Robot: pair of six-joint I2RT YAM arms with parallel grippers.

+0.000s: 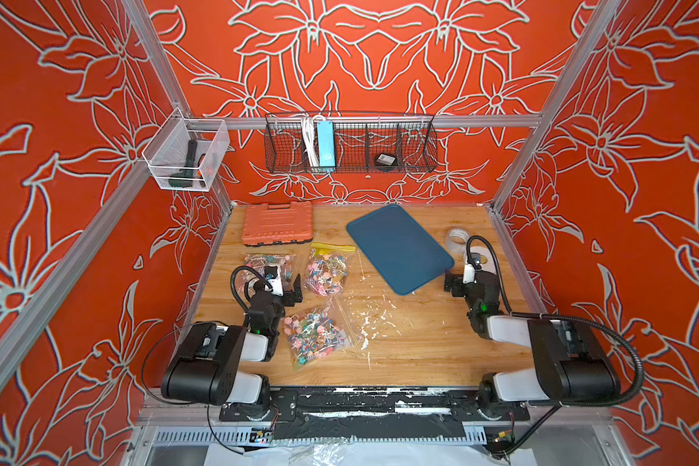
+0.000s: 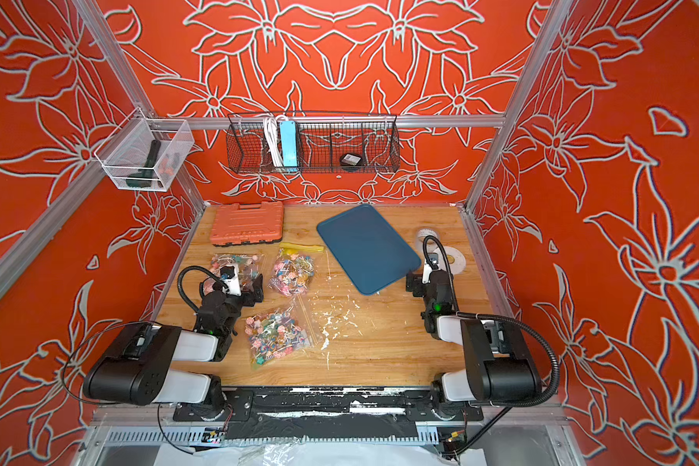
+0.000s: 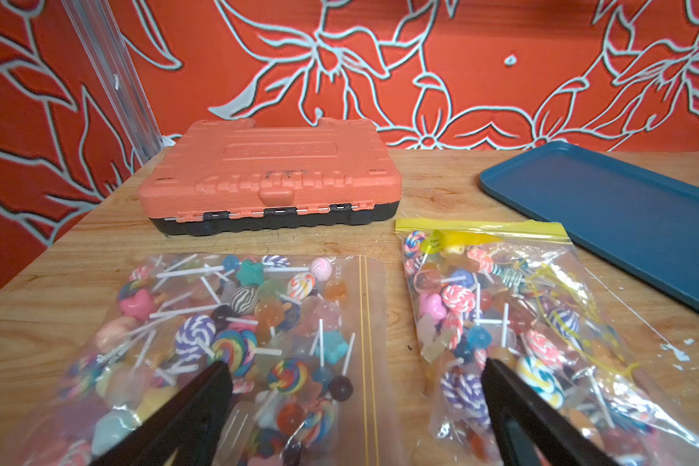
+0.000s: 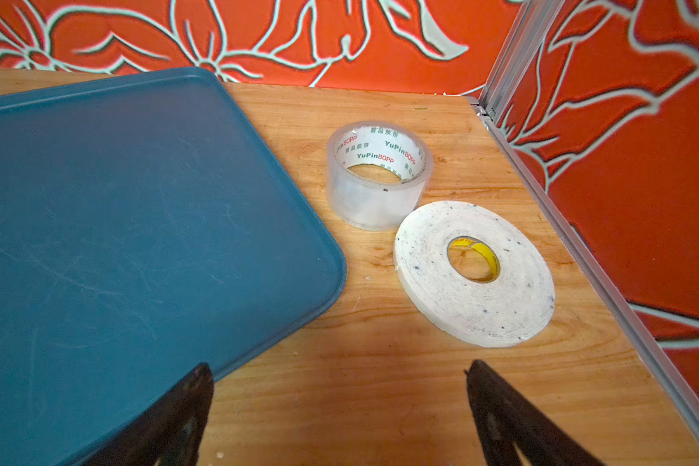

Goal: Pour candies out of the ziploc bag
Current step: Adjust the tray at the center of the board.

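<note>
The candies (image 3: 196,333), tiny swirled and coloured lollipops on white sticks, are sitting inside three clear zip bags, all lying flat on the bench (image 1: 420,343) to the left of the blue tray (image 1: 398,248). The yellow-zip bag (image 1: 327,268) is lying just beside the tray's left long edge, its yellow strip pointing toward the back wall. The second bag (image 1: 265,264) is lying further left of the tray, beyond the yellow-zip bag. The third bag (image 1: 319,335) is resting nearer the robot than the tray's near corner.

The left pincer (image 3: 356,365) is hovering with its jaws spread wide, holding nothing. One finger is showing over the second bag and one over the yellow-zip bag; whether either is touching plastic I cannot tell. The right pincer (image 4: 338,367) is standing wide and empty-handed at the tray's near right corner, one finger over the tray's rim, the other over the bench.

An orange case (image 1: 277,223) is sitting left of the tray's far end. A clear tape roll (image 4: 378,177) and a white tape roll (image 4: 475,274) are lying side by side just right of the tray.
</note>
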